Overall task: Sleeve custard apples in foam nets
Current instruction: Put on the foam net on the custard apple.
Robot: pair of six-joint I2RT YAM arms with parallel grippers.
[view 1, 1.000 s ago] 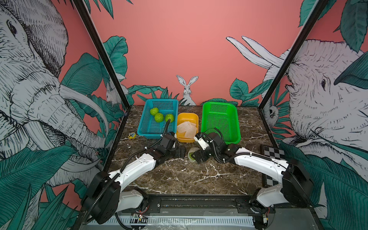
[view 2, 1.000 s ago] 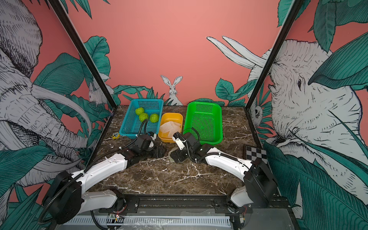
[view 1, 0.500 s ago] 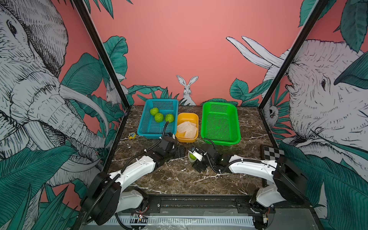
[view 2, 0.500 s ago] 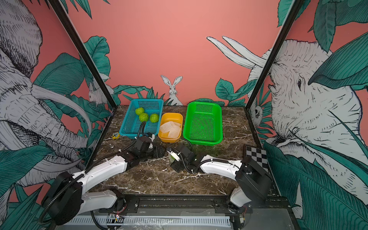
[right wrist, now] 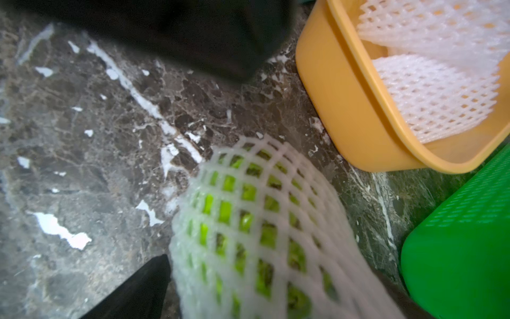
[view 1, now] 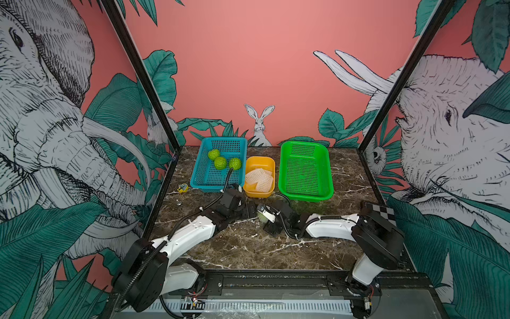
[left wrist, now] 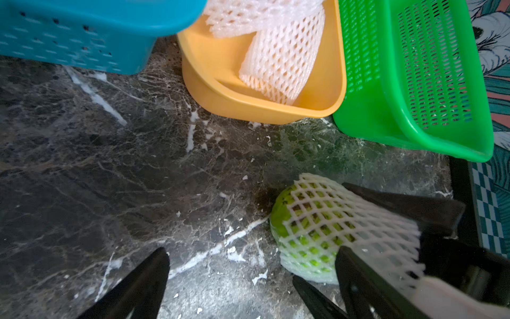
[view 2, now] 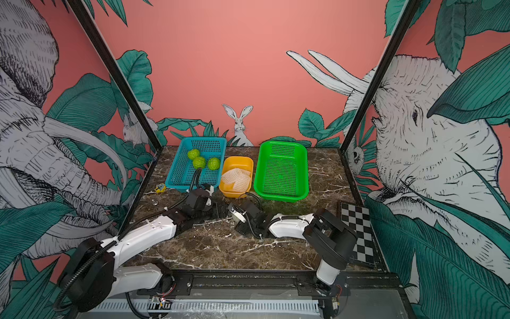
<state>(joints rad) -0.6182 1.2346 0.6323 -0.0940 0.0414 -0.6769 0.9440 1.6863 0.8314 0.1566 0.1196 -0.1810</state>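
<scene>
Three bare, bumpy green custard apples (view 1: 220, 163) clustered upper centre-left. Off-white foam nets (view 1: 259, 178) piled just right of them. Fourth custard apple (left wrist: 278, 221) lower right on table (left wrist: 138, 165), mostly sleeved in net (left wrist: 345, 218).

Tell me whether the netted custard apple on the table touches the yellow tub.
Apart. The left wrist view shows a strip of bare marble table between the netted custard apple and the yellow tub.
</scene>
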